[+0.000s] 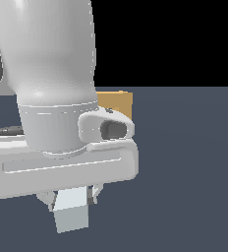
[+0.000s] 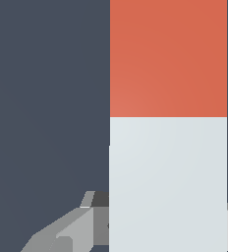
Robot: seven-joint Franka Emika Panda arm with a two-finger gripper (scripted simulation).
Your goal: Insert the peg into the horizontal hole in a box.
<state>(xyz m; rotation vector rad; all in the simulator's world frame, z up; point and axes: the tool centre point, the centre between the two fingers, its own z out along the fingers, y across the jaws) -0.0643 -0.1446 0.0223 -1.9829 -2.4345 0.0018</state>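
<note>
— So, where is the peg?

— Under the hand. White end pokes out below the palm, fingers close against both sides, so the hand is closed on it. Wrist view: the peg shows as white near the camera, orange-red beyond.

— Box?

— The box stands behind the hand, on the dark tabletop, mostly hidden by the arm. Hole not visible.

— Any writing?

— No readable labels or marks.
</note>
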